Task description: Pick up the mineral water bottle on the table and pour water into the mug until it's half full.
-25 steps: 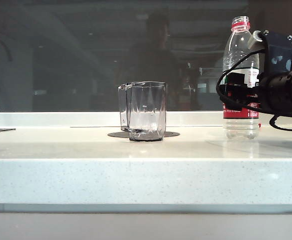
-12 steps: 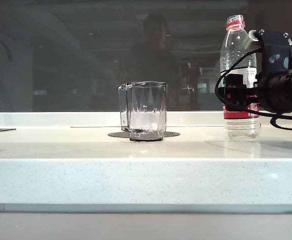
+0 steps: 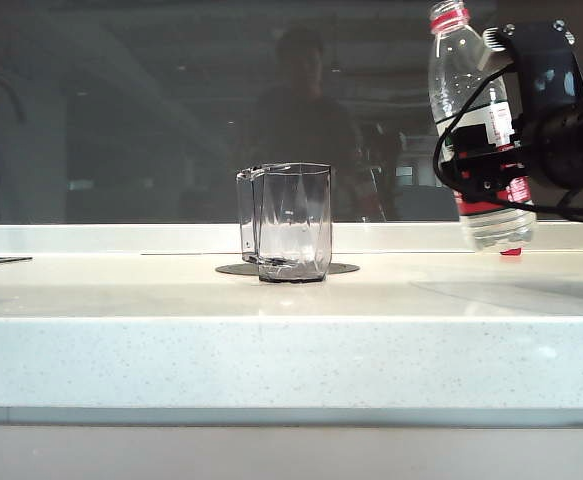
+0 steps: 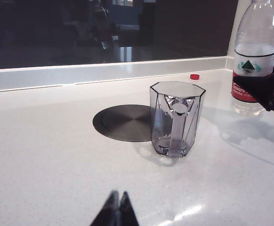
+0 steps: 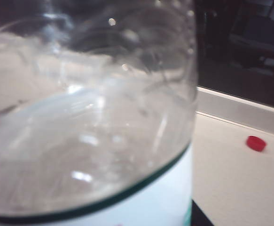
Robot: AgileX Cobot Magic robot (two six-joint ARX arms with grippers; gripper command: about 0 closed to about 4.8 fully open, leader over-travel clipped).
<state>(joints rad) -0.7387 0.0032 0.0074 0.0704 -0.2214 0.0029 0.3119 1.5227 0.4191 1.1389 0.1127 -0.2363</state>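
- The right arm reaches in level from the right edge of the exterior view, its black right tool (image 3: 491, 170) clamped around the label band of the mineral water bottle (image 3: 476, 130).
- The bottle hangs clear of the bench (image 3: 271, 350), tilted so its open red-ringed neck leans towards the left, in the direction of the mug (image 3: 286, 222).
- The mug stands upright mid-bench, well apart from the bottle, at the near edge of a dark round disc (image 4: 122, 122) set into the surface.
- The left tool (image 4: 116, 212) shows only in the left wrist view, as two dark tips pressed together, holding nothing, raised over the bench well away from the mug.
- The left wrist view also shows the mug's handle facing the camera and a small red cap (image 4: 194, 76) lying near the back ledge; from the exterior camera only a red sliver of it peeks out under the bottle.
- The right wrist view is filled by the bottle's clear upper wall and the white top edge of its label, with water (image 5: 80, 160) inside; a black fingertip of the tool shows at the bottom edge, just right of the bottle.
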